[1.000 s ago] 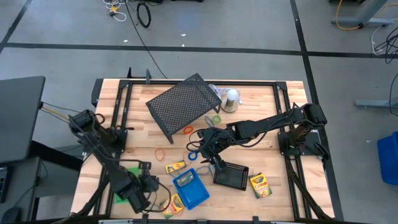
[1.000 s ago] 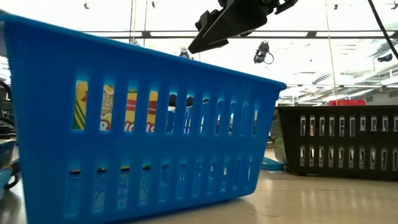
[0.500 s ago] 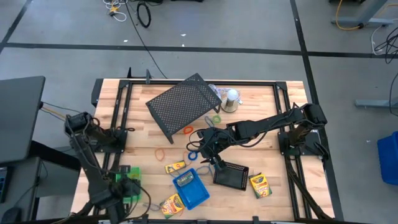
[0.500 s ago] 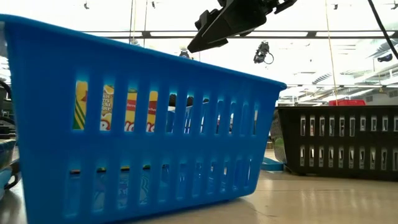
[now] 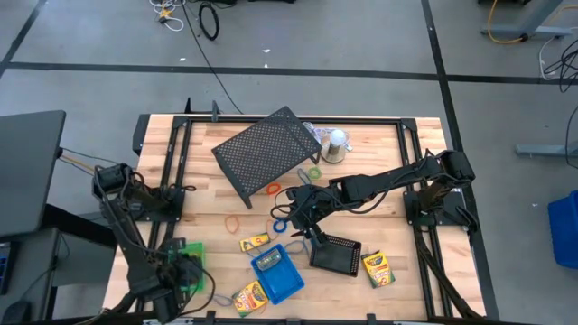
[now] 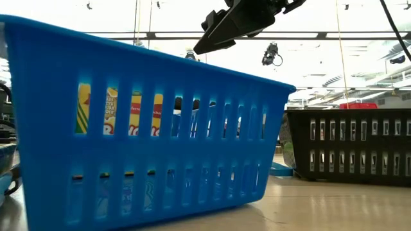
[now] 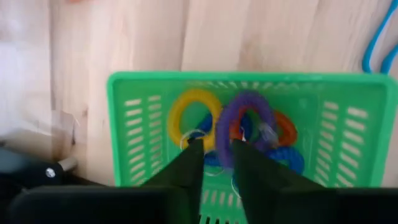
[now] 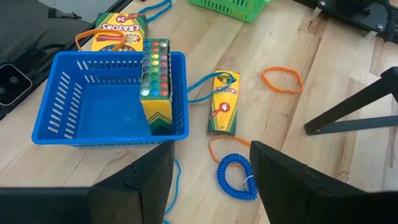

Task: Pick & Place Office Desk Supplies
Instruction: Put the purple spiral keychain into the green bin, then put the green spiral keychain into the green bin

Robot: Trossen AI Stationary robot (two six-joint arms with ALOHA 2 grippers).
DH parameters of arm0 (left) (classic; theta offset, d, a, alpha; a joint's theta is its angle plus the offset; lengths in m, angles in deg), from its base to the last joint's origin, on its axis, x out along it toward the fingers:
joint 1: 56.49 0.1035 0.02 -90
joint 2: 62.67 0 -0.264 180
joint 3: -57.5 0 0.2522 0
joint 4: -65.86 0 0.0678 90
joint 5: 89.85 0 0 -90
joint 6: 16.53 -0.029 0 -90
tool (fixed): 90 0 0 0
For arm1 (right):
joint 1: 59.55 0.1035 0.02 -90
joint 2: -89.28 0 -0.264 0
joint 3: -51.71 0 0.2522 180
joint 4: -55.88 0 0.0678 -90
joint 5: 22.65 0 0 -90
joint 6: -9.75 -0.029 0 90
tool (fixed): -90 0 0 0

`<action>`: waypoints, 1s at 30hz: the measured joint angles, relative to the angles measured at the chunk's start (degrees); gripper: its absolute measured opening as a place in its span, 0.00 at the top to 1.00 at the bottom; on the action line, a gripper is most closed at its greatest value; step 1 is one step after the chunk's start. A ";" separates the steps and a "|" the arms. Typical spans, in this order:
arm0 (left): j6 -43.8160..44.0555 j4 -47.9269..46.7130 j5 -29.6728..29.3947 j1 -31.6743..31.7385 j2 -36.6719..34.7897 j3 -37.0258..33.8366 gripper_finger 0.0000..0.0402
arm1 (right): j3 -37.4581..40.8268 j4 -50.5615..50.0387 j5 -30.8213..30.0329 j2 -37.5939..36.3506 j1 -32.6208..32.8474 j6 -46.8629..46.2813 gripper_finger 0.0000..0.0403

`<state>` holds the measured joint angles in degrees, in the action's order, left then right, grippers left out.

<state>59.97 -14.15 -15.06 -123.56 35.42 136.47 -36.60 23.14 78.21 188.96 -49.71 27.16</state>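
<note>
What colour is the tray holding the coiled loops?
Green tray, best seen in the left wrist view.

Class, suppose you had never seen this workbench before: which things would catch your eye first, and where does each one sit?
The blue tray near the table's front edge stands out first, with a crayon box propped upright inside it against one wall. At the front left corner the green tray holds a tangle of yellow, purple, orange and blue coiled loops, with the left gripper just above them. Toward the back, the large black mesh rack lies tilted.
</note>
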 joint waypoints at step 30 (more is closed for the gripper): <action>-67.97 57.87 -32.47 9.28 -4.96 1.84 0.48 | 0.00 4.35 2.81 0.00 1.31 1.31 0.46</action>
<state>-8.00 43.72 -47.53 -114.28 30.46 138.32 -36.60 27.49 81.02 188.96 -48.40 28.47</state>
